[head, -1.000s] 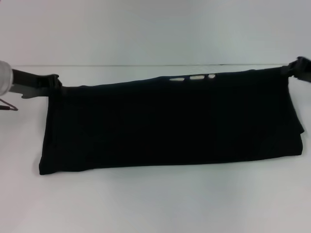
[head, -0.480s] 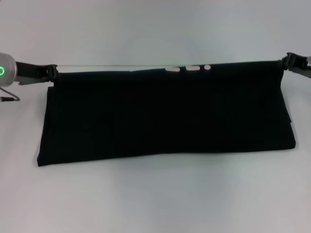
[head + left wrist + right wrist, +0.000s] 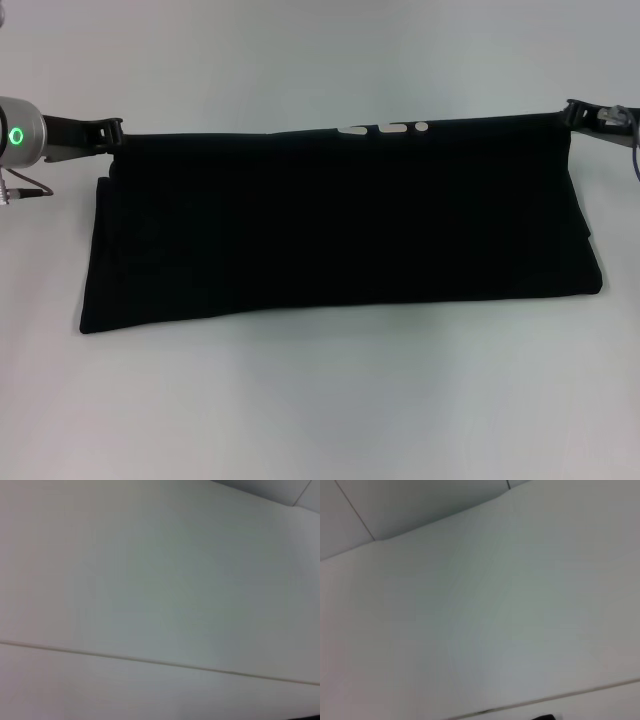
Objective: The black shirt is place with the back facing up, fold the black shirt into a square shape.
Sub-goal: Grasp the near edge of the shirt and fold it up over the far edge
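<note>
Both grippers have moved forward since a second ago, carrying the shirt's top edge a little farther from the robot at about the same height. At the far left, the left gripper has its jaws closed tight on the upper left corner of the black shirt; a green ring glows on the wrist behind it. At the far right, the right gripper has its jaws pinched on the upper right corner in the same way. Between the two the top edge runs nearly straight and taut, a little higher at the right end.

From that edge the shirt falls as a wide band of plain black cloth down to the white surface, where its lower edge rests in a slightly slanted line, lower at the left. A second layer peeks out along the left and right sides. Three small white marks show right at the top edge, a little right of centre. Neither wrist view shows the shirt, only pale surface.
</note>
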You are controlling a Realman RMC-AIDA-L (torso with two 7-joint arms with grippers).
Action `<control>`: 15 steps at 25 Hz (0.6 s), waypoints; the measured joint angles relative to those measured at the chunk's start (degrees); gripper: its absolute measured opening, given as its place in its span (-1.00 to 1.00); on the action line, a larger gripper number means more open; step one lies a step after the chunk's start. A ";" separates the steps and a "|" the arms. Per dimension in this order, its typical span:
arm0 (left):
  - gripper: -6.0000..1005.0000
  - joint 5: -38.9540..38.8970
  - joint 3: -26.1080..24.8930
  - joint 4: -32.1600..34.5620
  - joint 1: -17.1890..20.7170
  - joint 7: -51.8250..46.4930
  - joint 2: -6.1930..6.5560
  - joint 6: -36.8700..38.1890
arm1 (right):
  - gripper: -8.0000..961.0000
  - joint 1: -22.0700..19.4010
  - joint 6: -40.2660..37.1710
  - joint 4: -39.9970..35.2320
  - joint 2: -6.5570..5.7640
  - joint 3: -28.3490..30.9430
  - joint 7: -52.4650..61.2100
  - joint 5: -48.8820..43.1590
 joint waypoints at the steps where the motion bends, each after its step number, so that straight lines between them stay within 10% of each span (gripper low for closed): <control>1: -0.98 0.01 0.14 -0.10 0.00 -0.04 -0.02 -0.30 | -0.83 0.14 0.45 0.15 0.09 -0.48 0.02 0.00; 15: -0.96 -1.12 3.45 -4.21 -2.65 -1.27 -0.96 -5.36 | -0.82 2.19 5.14 0.37 -0.44 -5.40 -0.71 -0.06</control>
